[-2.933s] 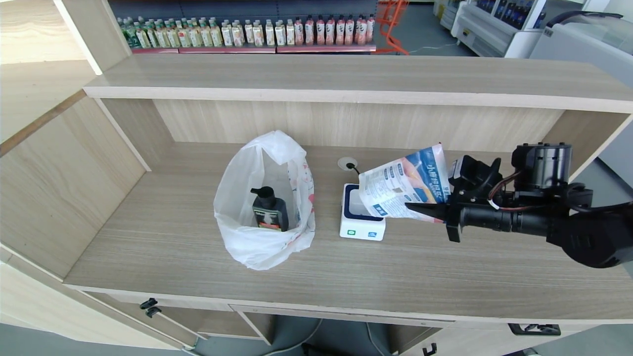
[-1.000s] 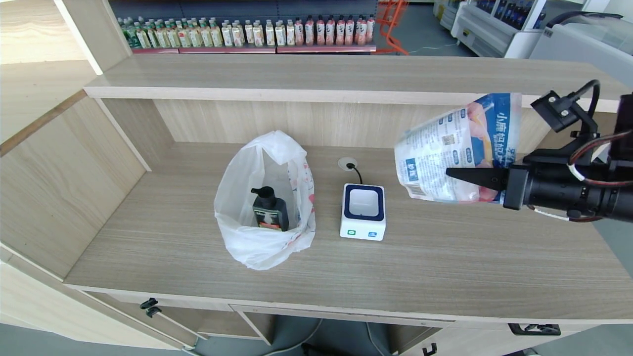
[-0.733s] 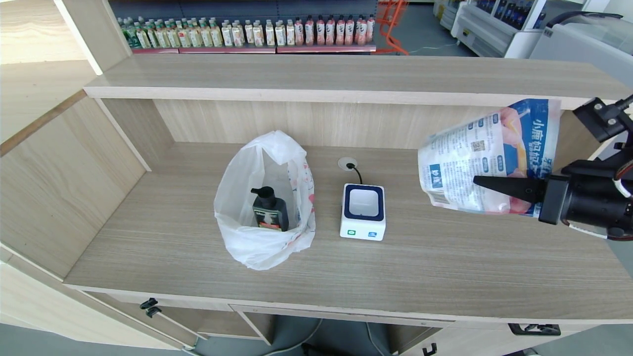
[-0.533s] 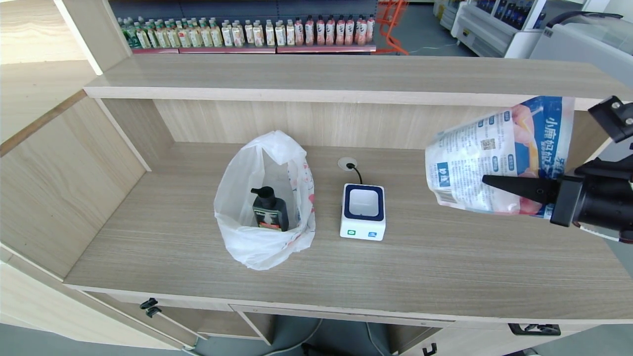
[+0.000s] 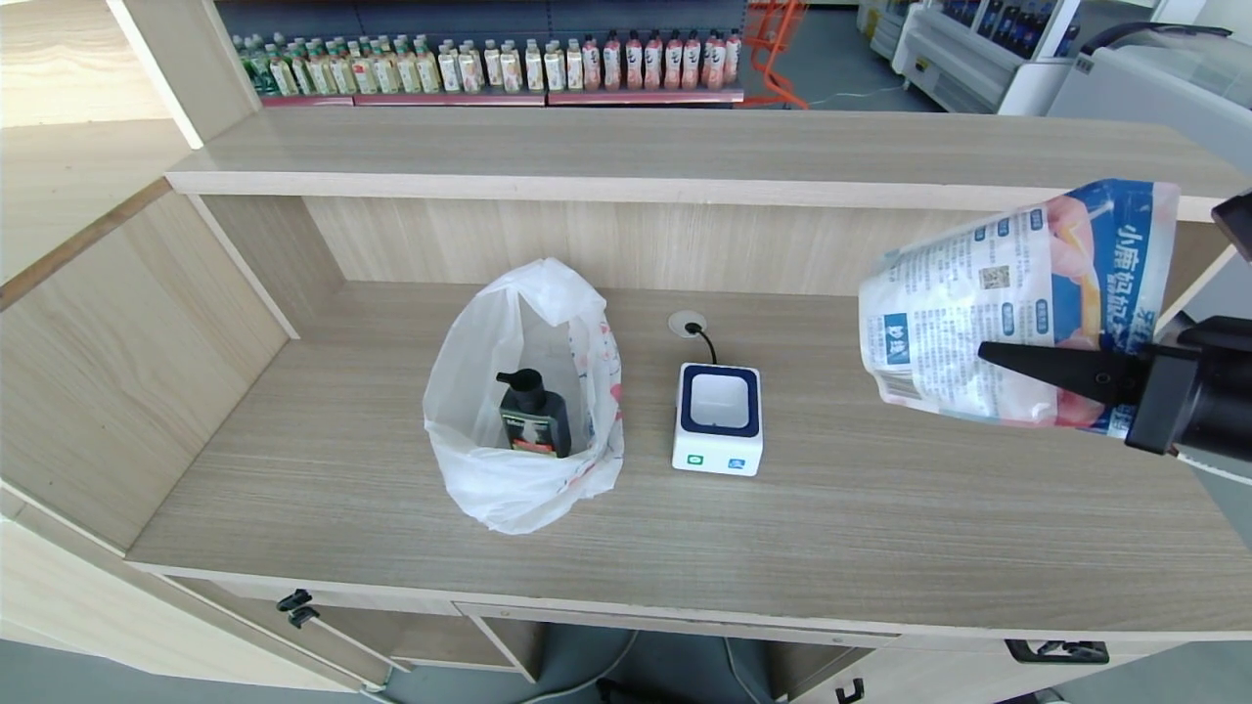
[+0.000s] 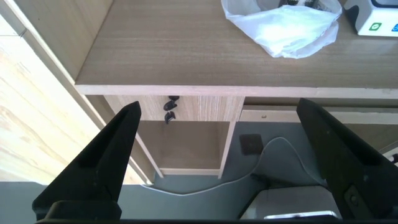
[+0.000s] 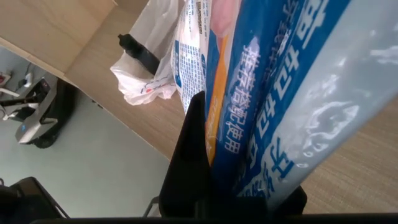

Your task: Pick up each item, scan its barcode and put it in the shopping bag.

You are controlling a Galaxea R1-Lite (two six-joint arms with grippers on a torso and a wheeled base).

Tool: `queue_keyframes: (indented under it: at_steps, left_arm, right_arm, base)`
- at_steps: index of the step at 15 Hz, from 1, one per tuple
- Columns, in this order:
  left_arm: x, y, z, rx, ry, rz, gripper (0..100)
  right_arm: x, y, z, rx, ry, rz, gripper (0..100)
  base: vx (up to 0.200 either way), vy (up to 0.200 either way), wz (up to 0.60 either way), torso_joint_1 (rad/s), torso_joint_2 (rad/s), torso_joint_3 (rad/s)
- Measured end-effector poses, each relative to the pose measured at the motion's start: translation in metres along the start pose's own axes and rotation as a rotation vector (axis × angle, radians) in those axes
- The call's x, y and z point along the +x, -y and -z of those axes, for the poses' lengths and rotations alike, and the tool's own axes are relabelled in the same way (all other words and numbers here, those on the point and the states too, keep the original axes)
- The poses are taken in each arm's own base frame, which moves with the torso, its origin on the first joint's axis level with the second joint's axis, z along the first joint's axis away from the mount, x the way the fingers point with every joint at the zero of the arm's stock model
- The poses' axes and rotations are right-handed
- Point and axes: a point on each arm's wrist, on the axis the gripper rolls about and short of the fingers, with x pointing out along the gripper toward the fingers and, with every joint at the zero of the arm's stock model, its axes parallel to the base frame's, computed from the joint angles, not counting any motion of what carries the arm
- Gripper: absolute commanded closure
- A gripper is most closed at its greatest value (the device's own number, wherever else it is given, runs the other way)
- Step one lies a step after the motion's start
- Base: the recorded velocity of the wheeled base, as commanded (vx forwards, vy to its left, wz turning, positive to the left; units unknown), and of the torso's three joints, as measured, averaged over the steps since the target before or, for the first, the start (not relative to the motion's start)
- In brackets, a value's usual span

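Observation:
My right gripper (image 5: 1027, 360) is shut on a blue and white pouch (image 5: 1007, 303), holding it in the air at the right end of the counter, well right of the scanner (image 5: 717, 418). The pouch (image 7: 261, 93) hangs close before the right wrist camera, with a dark finger (image 7: 189, 162) against its side. The white shopping bag (image 5: 523, 391) stands open left of the scanner with a black pump bottle (image 5: 533, 416) inside. My left gripper (image 6: 217, 162) hangs open in front of and above the counter's front edge, its two dark fingers (image 6: 102, 162) wide apart, the bag (image 6: 286, 25) beyond it.
The wooden counter (image 5: 685, 508) has a raised back wall and an upper shelf (image 5: 685, 152). A cable hole (image 5: 688, 323) sits behind the scanner. Side panels close in the counter at left and right. Drawer handles (image 6: 169, 109) show under the front edge.
My right gripper has lifted the pouch off the scanner and carried it up and to the right. The bag, bottle and scanner have not moved.

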Motion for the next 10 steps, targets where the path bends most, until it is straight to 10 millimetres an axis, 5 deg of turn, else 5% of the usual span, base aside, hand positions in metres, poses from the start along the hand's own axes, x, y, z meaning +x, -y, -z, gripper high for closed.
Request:
queue_keyframes:
  at_steps: [5,10]
  left_arm:
    - [0.0,0.0,0.0,-0.001,0.0,0.0,0]
    - [0.0,0.0,0.0,0.0,0.0,0.0,0]
  right_arm:
    - [-0.0021,-0.0017,-0.0041,-0.008,0.016,-0.002,100]
    - [-0.0043,-0.0032,-0.004,0.055,0.018,-0.005,100]
  base:
    - [0.0,0.0,0.0,0.0,0.0,0.0]
    - [0.0,0.16,0.0,0.001,0.0,0.004]
